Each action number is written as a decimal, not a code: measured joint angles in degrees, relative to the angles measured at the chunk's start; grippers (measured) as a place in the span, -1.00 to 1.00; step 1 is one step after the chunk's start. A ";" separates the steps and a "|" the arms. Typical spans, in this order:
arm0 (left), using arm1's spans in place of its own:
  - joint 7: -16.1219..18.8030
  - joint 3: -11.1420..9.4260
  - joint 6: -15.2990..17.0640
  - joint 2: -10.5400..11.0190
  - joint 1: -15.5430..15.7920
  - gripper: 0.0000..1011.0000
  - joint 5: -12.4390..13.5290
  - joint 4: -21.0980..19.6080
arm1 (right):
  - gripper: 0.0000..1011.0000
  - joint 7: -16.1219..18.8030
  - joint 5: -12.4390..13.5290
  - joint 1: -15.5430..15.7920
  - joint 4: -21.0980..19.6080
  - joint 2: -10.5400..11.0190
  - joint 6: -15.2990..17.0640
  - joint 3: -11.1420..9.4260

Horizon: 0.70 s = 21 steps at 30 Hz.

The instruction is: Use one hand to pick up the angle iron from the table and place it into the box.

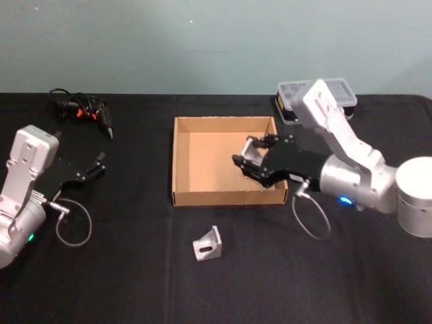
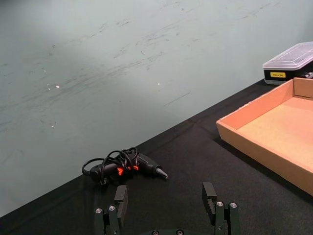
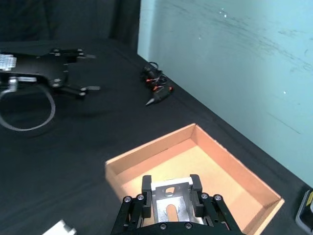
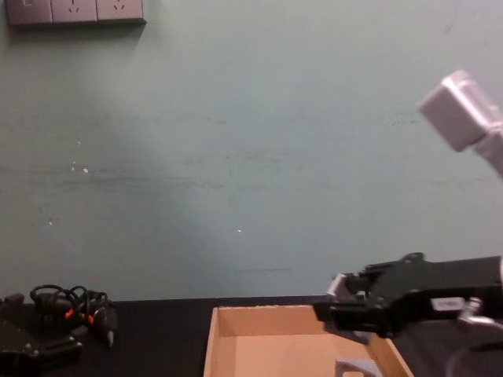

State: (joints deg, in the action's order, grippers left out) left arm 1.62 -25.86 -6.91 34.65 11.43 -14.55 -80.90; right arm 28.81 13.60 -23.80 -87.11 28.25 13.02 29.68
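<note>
The right gripper [image 1: 253, 154] is clamped on an angle iron [image 3: 170, 195] above the box [image 1: 181, 162].
A second angle iron [image 1: 208, 244] lies just off the box's near wall; the left gripper [image 1: 100, 165], jaws apart, sits well left of the box.

The matte black desk [image 1: 135, 283] carries a shallow tan cardboard box [image 1: 181, 162] at its middle. A small metal angle iron [image 1: 207, 244] lies on the bare surface just in front of the box. Far left, by the back edge, lies a black corded handpiece [image 1: 88, 111] with orange marks; far right, a clear-lidded black case [image 1: 290, 101]
</note>
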 joint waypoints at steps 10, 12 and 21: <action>0.00 0.00 0.00 0.00 0.00 0.98 0.00 0.00 | -0.10 -0.11 -2.44 -6.98 11.49 -6.64 -0.48 2.07; 0.00 0.00 0.00 0.00 0.00 0.98 0.00 0.00 | -0.10 -0.04 -2.73 -7.68 12.92 -7.30 -0.49 2.26; 0.00 0.00 0.00 0.00 0.00 0.98 0.00 0.00 | -0.10 0.95 -4.18 -11.25 21.04 -10.85 -0.42 3.40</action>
State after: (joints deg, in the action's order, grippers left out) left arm 1.62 -25.86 -6.91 34.65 11.43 -14.55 -80.90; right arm 29.76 9.42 -35.05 -66.07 17.40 12.60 33.09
